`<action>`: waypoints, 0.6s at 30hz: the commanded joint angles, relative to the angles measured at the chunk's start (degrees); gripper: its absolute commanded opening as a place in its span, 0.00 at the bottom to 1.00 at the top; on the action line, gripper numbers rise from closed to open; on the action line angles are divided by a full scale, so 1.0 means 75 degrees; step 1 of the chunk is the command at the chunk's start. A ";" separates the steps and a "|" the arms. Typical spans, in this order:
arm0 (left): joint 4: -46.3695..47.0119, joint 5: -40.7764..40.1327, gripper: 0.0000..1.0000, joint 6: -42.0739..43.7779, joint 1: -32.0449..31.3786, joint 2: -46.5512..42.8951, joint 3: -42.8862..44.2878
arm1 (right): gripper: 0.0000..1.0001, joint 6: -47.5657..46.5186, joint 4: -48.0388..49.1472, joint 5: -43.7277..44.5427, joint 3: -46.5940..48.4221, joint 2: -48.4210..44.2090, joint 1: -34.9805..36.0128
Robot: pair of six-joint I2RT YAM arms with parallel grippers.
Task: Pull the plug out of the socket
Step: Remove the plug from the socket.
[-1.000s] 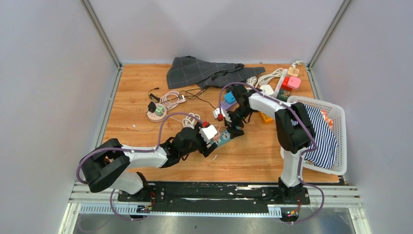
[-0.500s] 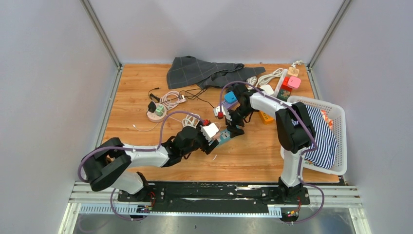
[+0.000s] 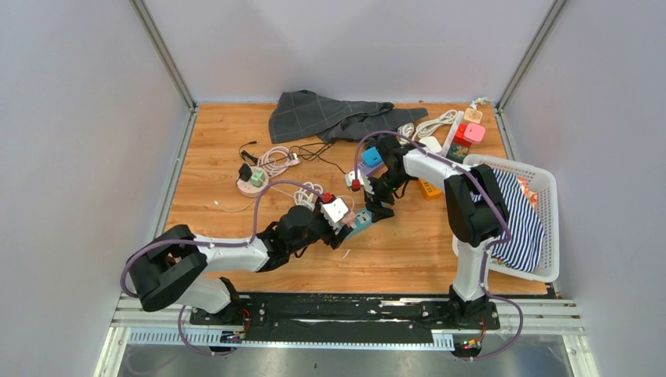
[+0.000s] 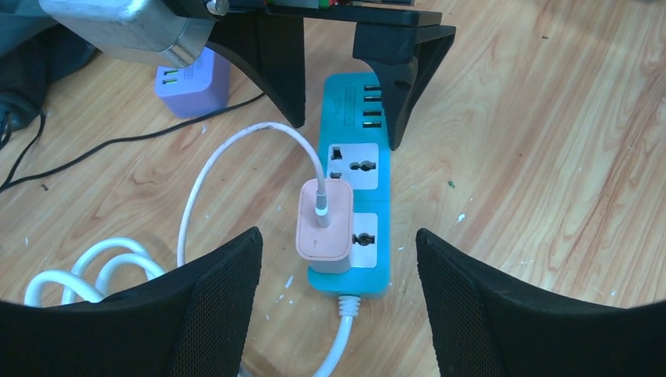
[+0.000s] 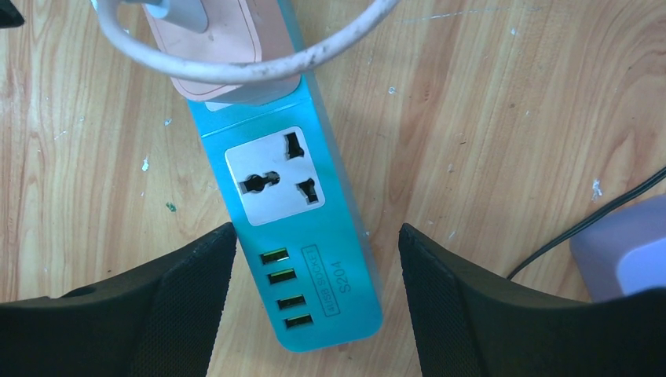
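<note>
While both gape, left tool (image 4: 338, 237) flanks pink plug (image 4: 322, 228), right tool (image 5: 318, 236) straddles teal strip (image 5: 326, 306), striped cloth (image 3: 520, 224) in basket (image 3: 506, 162).

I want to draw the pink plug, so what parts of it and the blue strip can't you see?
- pink plug: pins hidden inside the blue power strip, left wrist view.
- Plug's far end: right wrist view, cut off by the top edge.
- Strip's white cable: left wrist view, runs off the bottom edge.
- Plug in the top view: too small.
</note>
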 commanded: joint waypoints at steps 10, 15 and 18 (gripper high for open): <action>0.0375 -0.0366 0.64 0.0418 -0.0063 0.1134 0.0399 | 0.77 0.0182 -0.0031 0.0142 -0.0277 0.0229 -0.0154; 0.0375 -0.0405 0.60 0.0448 -0.0063 0.1276 0.0534 | 0.77 0.0220 -0.0031 0.0150 -0.0279 0.0274 -0.0155; 0.0375 -0.0375 0.55 0.0408 -0.0063 0.1395 0.0645 | 0.77 0.0221 -0.0031 0.0154 -0.0266 0.0290 -0.0160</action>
